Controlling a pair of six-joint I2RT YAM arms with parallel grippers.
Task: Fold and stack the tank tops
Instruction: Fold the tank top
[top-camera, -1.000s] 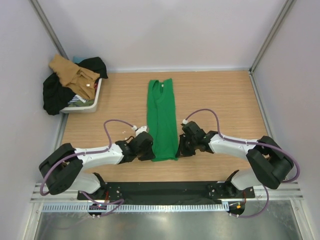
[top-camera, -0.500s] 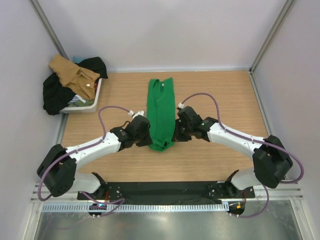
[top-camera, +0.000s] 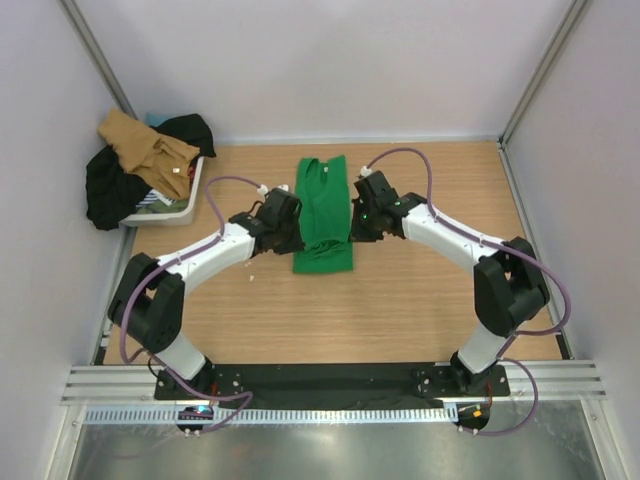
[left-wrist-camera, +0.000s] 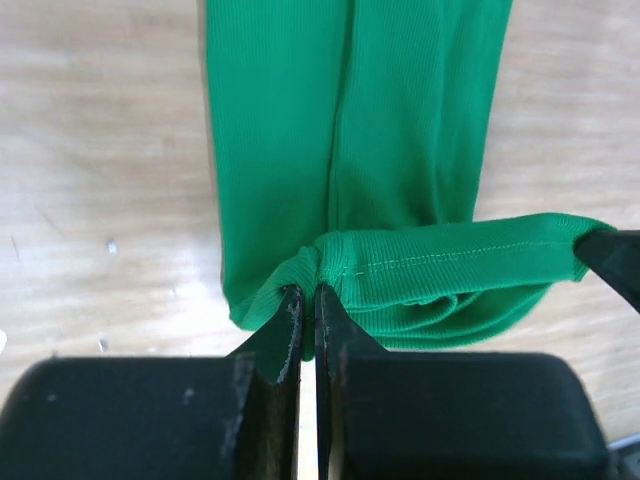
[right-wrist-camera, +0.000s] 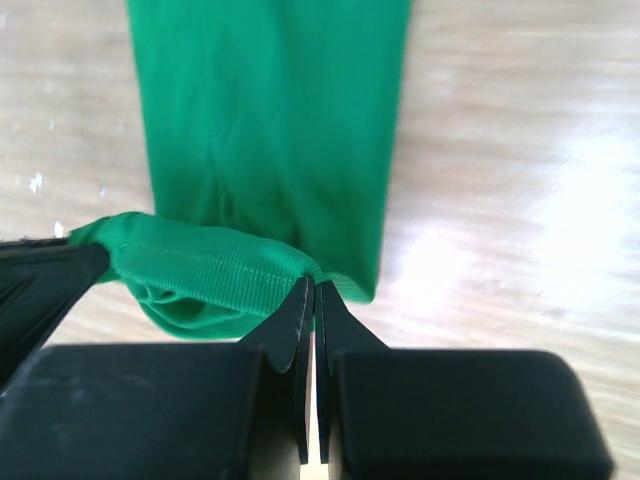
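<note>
The bright green tank top (top-camera: 322, 215) lies lengthwise on the wooden table, its lower part doubled up over itself. My left gripper (top-camera: 289, 226) is shut on the left corner of its hem (left-wrist-camera: 312, 268). My right gripper (top-camera: 358, 221) is shut on the right corner of the hem (right-wrist-camera: 312, 272). The hem band hangs stretched between the two grippers above the lower layer of cloth (left-wrist-camera: 350, 120). The tan tank top (top-camera: 147, 147) lies crumpled on a pile at the back left.
A white basket (top-camera: 178, 208) at the back left holds the tan top and black garments (top-camera: 112, 185) that spill over its left side. Grey walls close the table at the back and on both sides.
Both grippers have carried the green top's hem from the near edge toward the back, folding the lower part up over the rest. The visible garment is now about two-thirds as long.
</note>
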